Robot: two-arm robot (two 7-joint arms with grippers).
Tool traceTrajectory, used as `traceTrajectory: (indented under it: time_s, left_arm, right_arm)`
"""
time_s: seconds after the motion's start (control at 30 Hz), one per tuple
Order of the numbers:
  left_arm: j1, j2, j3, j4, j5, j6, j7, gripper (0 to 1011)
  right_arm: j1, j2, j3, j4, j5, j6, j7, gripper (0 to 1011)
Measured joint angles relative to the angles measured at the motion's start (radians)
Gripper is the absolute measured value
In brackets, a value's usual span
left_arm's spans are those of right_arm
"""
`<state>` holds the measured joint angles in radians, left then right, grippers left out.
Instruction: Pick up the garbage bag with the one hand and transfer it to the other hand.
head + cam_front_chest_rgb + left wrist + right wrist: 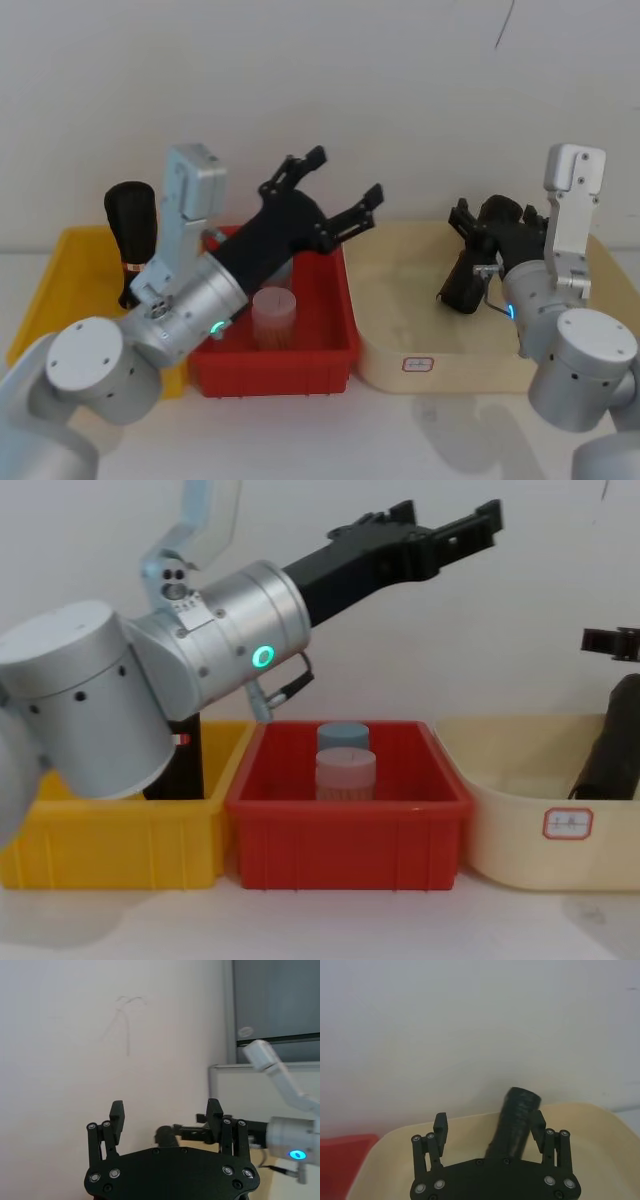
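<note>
The garbage bag, a plain black roll, leans inside the cream bin; it also appears in the right wrist view and the chest view. My right gripper is open and empty above the roll, and in the right wrist view the roll appears beyond the fingers, nearer the right one. My left gripper, on the silver arm with the green ring, hangs open and empty in the air above the red bin, pointing towards the right gripper.
A second black roll with a red-and-white band stands in the yellow bin. In the red bin stand a pinkish cup and a bluish one behind it. A white wall rises close behind the bins.
</note>
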<state>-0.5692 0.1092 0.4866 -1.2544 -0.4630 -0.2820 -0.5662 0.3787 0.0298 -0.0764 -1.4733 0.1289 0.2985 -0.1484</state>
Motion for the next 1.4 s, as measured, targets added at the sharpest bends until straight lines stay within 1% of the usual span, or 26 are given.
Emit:
traceTrajectory:
  time_s: [0.1,0.2,0.27,0.3,0.4,0.43,0.47,0.5,0.53,0.7,0.77,0.87,0.97,1.07,1.3,1.4]
  left_arm:
    - [0.019,0.012,-0.009,-0.028,0.014,0.007,0.029,1001]
    - [0.056,0.037,-0.028,-0.080,0.036,0.019,0.073,1002]
    - [0.072,0.046,-0.037,-0.102,0.044,0.024,0.092,1002]
    - [0.087,0.055,-0.045,-0.123,0.053,0.028,0.111,1002]
    - [0.109,0.068,-0.059,-0.153,0.065,0.034,0.136,1002]
    - [0.124,0.078,-0.067,-0.174,0.074,0.039,0.154,1002]
    - [0.124,0.078,-0.067,-0.174,0.074,0.039,0.154,1002]
    - [0.147,0.091,-0.081,-0.204,0.086,0.047,0.180,1002]
    - [0.147,0.091,-0.081,-0.204,0.086,0.047,0.180,1002]
    - [0.203,0.122,-0.117,-0.279,0.113,0.065,0.236,1002]
    - [0.212,0.127,-0.121,-0.287,0.116,0.067,0.242,1002]
    - [0.242,0.142,-0.143,-0.328,0.130,0.077,0.272,1002]
    - [0.257,0.149,-0.153,-0.348,0.137,0.082,0.285,1002]
    - [0.281,0.159,-0.169,-0.376,0.146,0.088,0.303,1002]
    - [0.314,0.170,-0.191,-0.411,0.157,0.097,0.328,1002]
    - [0.321,0.172,-0.196,-0.419,0.159,0.099,0.333,1002]
  right_arm:
    - [-0.013,0.008,-0.006,-0.019,0.005,0.004,0.022,1000]
    - [-0.032,0.019,-0.015,-0.047,0.011,0.009,0.057,999]
    - [-0.045,0.027,-0.023,-0.064,0.014,0.012,0.079,1000]
    - [-0.054,0.033,-0.029,-0.076,0.017,0.015,0.098,999]
    - [-0.068,0.041,-0.037,-0.093,0.020,0.019,0.124,999]
    - [-0.072,0.044,-0.040,-0.097,0.021,0.020,0.131,999]
    - [-0.078,0.048,-0.045,-0.104,0.021,0.021,0.140,999]
    - [-0.091,0.055,-0.056,-0.117,0.023,0.023,0.163,1000]
    - [-0.091,0.055,-0.056,-0.117,0.023,0.023,0.163,1000]
    - [-0.120,0.076,-0.090,-0.145,0.024,0.026,0.227,999]
    - [-0.124,0.079,-0.094,-0.148,0.024,0.026,0.234,1000]
    - [-0.137,0.092,-0.123,-0.161,0.025,0.026,0.271,999]
    - [-0.142,0.098,-0.140,-0.165,0.025,0.026,0.292,1000]
    - [-0.145,0.105,-0.171,-0.166,0.022,0.026,0.320,1000]
    - [-0.142,0.110,-0.217,-0.159,0.016,0.027,0.353,1000]
    - [-0.139,0.110,-0.228,-0.154,0.016,0.027,0.361,1000]
